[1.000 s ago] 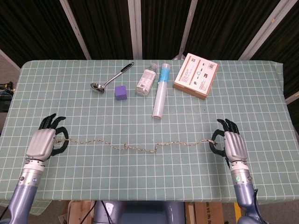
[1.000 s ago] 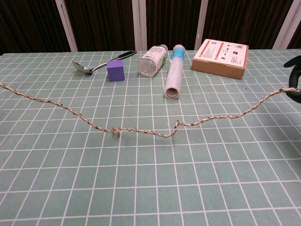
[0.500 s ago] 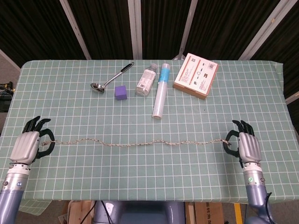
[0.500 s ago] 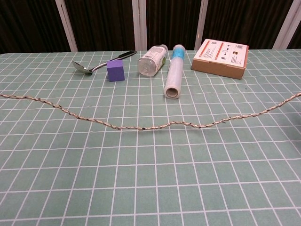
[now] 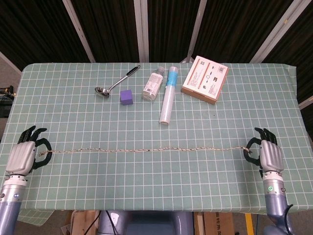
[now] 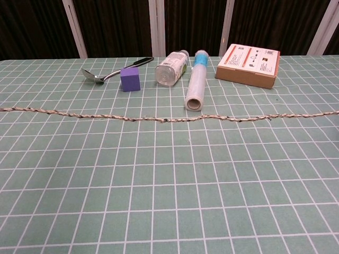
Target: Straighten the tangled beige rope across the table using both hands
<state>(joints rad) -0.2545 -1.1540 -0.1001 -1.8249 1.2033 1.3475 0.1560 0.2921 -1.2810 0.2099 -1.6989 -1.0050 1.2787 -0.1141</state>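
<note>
The beige rope (image 5: 146, 149) runs nearly straight from left to right across the near part of the green checked table (image 5: 156, 186). In the chest view the rope (image 6: 169, 118) spans the whole frame width. My left hand (image 5: 24, 154) pinches the rope's left end near the table's left edge. At the table's right edge my right hand (image 5: 268, 154) pinches the right end. Neither hand shows in the chest view.
Along the back stand a spoon (image 5: 116, 82), a purple cube (image 5: 126, 96), a clear bottle (image 5: 153, 84) lying down, a white tube with a blue cap (image 5: 168, 95) and a flat cardboard box (image 5: 205, 79). The tube's near end (image 6: 194, 102) lies just behind the rope.
Both hands moved outward, the left further left and the right further right. The rope's kinks and sag pulled out into an almost straight line.
</note>
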